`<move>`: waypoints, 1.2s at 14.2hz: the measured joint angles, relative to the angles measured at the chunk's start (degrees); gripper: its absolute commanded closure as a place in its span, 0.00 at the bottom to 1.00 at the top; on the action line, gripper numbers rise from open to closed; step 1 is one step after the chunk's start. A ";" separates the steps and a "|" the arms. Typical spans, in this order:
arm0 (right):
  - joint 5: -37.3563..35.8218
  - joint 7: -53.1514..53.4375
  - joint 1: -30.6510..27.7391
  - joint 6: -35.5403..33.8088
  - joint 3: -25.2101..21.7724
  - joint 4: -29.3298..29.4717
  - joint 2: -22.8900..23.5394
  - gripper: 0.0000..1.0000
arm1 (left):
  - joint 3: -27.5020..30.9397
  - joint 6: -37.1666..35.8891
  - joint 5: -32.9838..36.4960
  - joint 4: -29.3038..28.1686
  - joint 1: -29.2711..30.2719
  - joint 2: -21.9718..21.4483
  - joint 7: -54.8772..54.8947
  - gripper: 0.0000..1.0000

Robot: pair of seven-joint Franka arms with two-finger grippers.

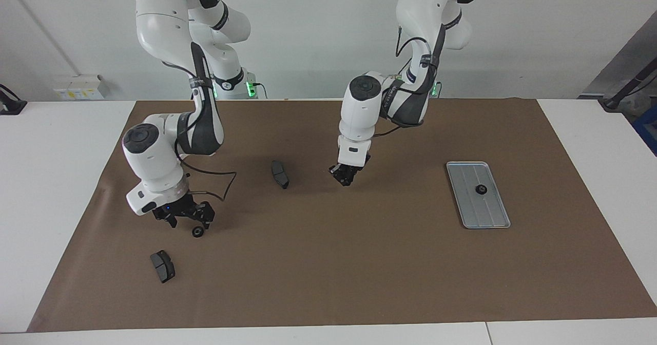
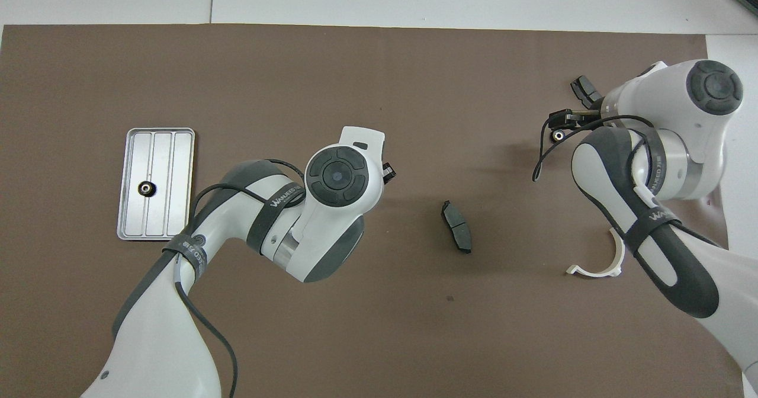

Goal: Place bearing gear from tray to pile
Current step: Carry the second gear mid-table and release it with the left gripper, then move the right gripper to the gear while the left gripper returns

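The silver tray (image 1: 488, 214) (image 2: 170, 202) lies toward the left arm's end of the mat, with one small black bearing gear (image 1: 481, 190) (image 2: 145, 189) on it. My left gripper (image 1: 347, 175) (image 2: 388, 172) hangs shut over the middle of the mat, near a dark brake pad (image 1: 279, 174) (image 2: 456, 227) of the pile. I cannot see whether anything sits between its tips. My right gripper (image 1: 189, 219) (image 2: 562, 125) is open just above the mat. Another bearing gear (image 1: 196, 232) (image 2: 556, 135) lies on the mat right by its fingers, close to a second brake pad (image 1: 162, 266) (image 2: 583, 90).
A white semicircular bracket (image 2: 599, 266) lies on the mat under the right arm and is hidden in the facing view. The brown mat (image 1: 359, 263) covers most of the white table. A cable loops from the right wrist.
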 measured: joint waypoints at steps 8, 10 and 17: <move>0.19 3.66 3.49 -6.01 0.89 0.23 -5.40 0.00 | 1.29 -0.72 0.00 0.11 2.25 -1.57 0.75 0.17; 0.19 9.11 8.24 -6.05 1.05 0.22 -5.40 0.00 | 1.39 -2.95 0.00 0.14 6.35 -2.75 6.78 0.17; 0.07 27.27 25.50 -1.99 1.38 0.09 -2.80 0.00 | 1.71 -8.99 0.00 -0.06 23.41 -3.78 41.79 0.25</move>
